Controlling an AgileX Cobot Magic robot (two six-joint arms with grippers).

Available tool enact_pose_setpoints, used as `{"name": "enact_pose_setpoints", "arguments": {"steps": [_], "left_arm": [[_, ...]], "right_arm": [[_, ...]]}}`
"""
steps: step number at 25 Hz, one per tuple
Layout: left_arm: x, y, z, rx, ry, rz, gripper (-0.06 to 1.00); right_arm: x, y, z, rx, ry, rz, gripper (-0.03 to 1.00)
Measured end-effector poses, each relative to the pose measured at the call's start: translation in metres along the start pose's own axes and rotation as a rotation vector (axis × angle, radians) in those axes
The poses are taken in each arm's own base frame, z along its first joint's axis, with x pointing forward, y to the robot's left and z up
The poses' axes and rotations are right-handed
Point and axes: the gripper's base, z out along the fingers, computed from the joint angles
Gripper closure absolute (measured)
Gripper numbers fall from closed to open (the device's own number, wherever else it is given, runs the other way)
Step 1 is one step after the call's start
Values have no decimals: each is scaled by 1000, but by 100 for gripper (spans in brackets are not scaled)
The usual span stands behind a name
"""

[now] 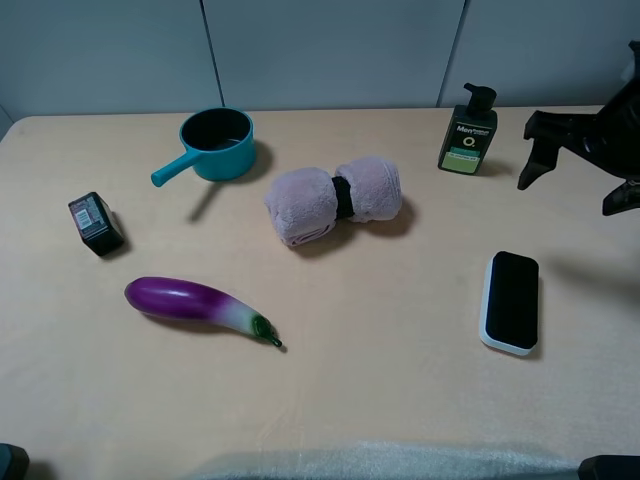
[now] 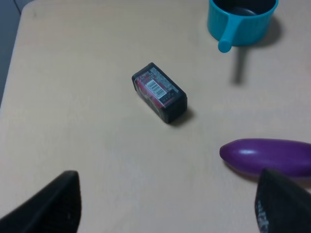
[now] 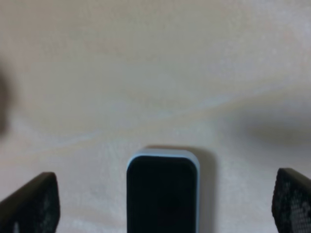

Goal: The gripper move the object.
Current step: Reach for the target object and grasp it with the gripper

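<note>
In the high view, the flat rounded-rectangle block with a black felt-like top on a white plastic base (image 1: pixel 510 302) is lying near the right edge of the pale beige surface (image 1: pixel 400 350). The black two-fingered right end effector (image 1: pixel 565 197) is hovering released toward the far right corner, beside the dark pump bottle (image 1: pixel 467 132) and above the block. I judge you are best bringing it down over the block's middle and closing across the narrow width, gripping the hard white rim rather than the soft felt.

In the left wrist view, the left end effector (image 2: pixel 167 208) is hanging spread and holding nothing, near the small black labelled box (image 2: pixel 159 92) and the glossy purple eggplant (image 2: pixel 267 155).

In the right wrist view, the block's rounded end is sitting centred between the spread fingers (image 3: pixel 29 204), untouched.
</note>
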Motion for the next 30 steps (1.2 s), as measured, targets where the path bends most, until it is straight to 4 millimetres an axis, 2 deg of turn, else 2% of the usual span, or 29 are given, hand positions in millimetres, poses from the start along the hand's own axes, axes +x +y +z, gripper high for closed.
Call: {"name": "enact_pose_setpoints", "arguments": {"steps": [3,9,17,24,30], "left_arm": [[0,0,0,0,0,0,15],[0,0,0,0,0,0,15],[0,0,0,0,0,0,15],[0,0,0,0,0,0,15],[0,0,0,0,0,0,15]], "right_arm": [[3,-2,10,16,19,4,31],[28,-16,32,46,65,28,31],[54,-26,50,42,112,90,31],[64,-6,55,-7,70,24,31],[66,-3,55,-11,73,32,31]]}}
